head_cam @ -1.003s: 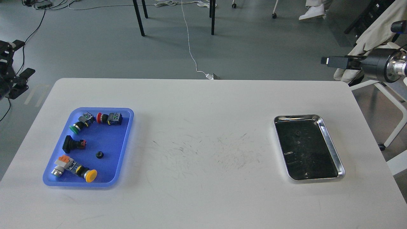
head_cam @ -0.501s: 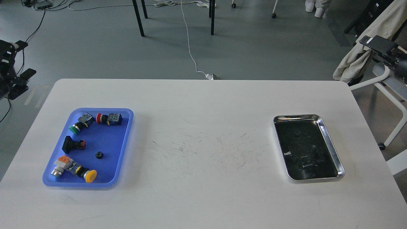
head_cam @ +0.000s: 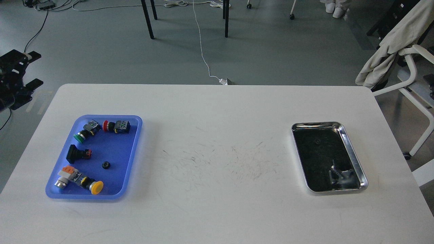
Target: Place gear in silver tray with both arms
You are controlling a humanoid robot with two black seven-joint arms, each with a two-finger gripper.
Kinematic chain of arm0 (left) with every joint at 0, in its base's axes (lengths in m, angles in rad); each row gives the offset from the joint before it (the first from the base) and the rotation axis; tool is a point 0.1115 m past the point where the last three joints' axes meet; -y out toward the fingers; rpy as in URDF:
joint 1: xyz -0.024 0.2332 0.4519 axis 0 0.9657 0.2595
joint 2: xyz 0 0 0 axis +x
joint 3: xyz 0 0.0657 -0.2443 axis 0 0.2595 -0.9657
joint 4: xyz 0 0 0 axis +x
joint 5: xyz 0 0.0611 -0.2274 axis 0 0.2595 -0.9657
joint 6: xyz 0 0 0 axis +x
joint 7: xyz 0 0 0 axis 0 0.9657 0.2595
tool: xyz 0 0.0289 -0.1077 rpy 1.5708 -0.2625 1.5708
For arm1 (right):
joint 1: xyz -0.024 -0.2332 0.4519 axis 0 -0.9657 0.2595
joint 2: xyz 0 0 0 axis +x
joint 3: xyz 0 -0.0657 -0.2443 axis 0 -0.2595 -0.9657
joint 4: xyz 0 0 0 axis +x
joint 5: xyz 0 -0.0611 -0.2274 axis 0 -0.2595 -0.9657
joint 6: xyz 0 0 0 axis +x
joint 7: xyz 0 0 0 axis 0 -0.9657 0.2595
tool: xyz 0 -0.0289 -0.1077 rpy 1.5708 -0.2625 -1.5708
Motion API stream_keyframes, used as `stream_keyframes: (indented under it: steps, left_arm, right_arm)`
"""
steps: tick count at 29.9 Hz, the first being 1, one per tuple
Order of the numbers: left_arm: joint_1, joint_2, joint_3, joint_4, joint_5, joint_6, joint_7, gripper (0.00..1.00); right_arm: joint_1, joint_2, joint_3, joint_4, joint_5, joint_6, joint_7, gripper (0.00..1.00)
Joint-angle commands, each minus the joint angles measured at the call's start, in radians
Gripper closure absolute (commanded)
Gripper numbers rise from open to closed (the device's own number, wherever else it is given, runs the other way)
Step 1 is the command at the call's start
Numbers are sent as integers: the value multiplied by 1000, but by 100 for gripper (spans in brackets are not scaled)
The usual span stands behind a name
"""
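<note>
The gear (head_cam: 106, 165) is lying in the blue tray (head_cam: 134, 149) near the surface's left edge; the silver tray (head_cam: 352, 154) is sitting near the right edge. The left pincer (head_cam: 28, 69) is hanging wide off the left edge; the right is out of view. The small gear risks slipping during pickup

White scuffed table (head_cam: 217, 162) is carrying blue tray (head_cam: 130, 152) near its left side, silver tray (head_cam: 352, 152) lying well apart at right.
</note>
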Motion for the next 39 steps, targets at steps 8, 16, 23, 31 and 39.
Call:
stream_keyframes:
  steps: [8,16,23,31,39]
  left_arm:
    - [4,11,58,-16,68,0,0,3]
    - [-27,77,83,-60,211,0,0,10]
    - [-79,83,81,-204,384,0,0,10]
    - [-92,184,81,-401,617,2,0,10]
    - [-61,301,104,-609,792,173,0,10]
  right_arm:
    - [-38,169,53,46,35,-132,0,6]
    - [-170,279,178,40,29,-164,0,5]
    - [-187,307,196,53,15,-208,0,5]
    - [-185,319,194,40,13,-208,0,5]
    - [-175,316,192,41,13,-208,0,5]
